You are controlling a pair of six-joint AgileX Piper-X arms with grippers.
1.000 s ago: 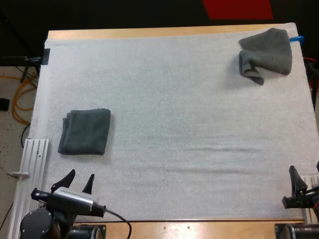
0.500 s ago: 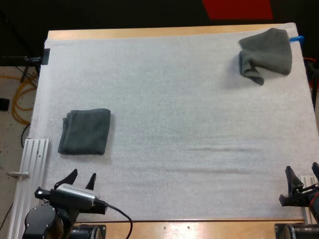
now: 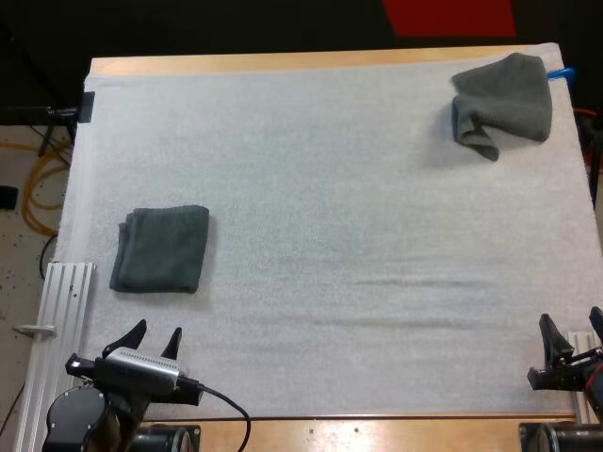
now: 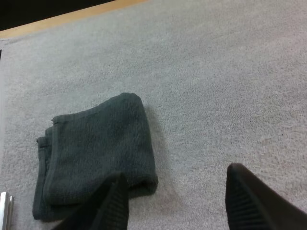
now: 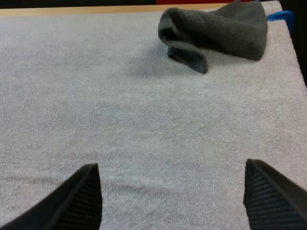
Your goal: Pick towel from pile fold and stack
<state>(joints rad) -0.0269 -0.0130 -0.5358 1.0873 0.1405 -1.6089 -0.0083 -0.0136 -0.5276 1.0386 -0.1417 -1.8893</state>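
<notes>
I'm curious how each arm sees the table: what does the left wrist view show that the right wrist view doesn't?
Left wrist view: a folded towel lying flat, close by the open left gripper. Right wrist view: a crumpled towel at the far side, well beyond the open right gripper. Shared: the white mat and a strip of wooden table past it.

The left gripper point(image 3: 155, 331), at the lower left of the high view, has two black, pointed fingers point(image 4: 108, 206) and a rounded black joint behind. The right gripper point(image 3: 572, 320), lower right, is black too, its inner faces finely ribbed.
</notes>
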